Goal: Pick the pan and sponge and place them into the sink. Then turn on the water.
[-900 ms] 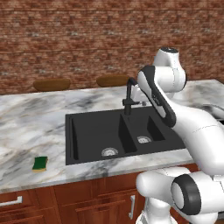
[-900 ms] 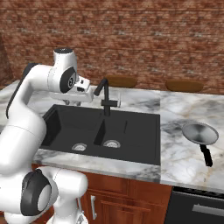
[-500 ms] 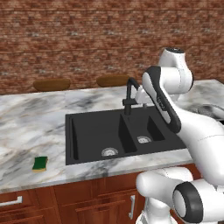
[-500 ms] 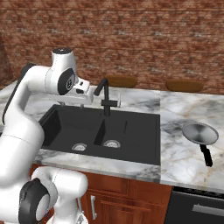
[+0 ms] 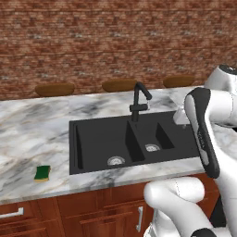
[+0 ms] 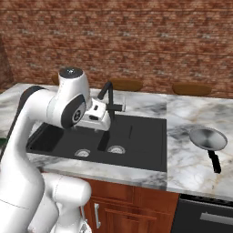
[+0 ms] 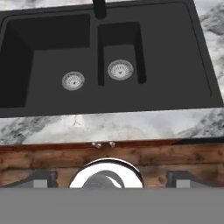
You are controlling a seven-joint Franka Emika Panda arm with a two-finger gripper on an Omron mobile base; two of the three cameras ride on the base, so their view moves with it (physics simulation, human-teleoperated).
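- Sink (image 5: 99, 139): a matte black double-basin unit set into the marble bench (image 5: 32, 125). The larger bowl lies to the left and the smaller to the right in the left base view. Each bowl has a round metal drain, and both bowls hold nothing.
- Faucet (image 5: 139, 99): black, with a tall curved spout, standing at the rear rim of the sink above the divider between the bowls. No stream runs from it.
- Sponge (image 5: 42, 173): a small green-topped block with a yellow underside, lying flat on the bench near its front edge, apart from the left wall of the sink.
- Pan (image 6: 208, 139): a shallow round silver-grey vessel resting on the bench to the right of the sink, well apart from it, with its dark handle pointing toward the front edge of the bench.
- Fingers (image 7: 108, 181): the two dark tips stand far apart at the bottom corners of the hand view, spread wide with nothing between them. The hand is held over the front part of the sink, looking down on both basins and the strip of bench in front of them.
- Cabinets (image 5: 106, 213): reddish-brown wooden fronts with metal handles, below the bench.
- Wall (image 5: 115, 41): red brick, behind the bench.
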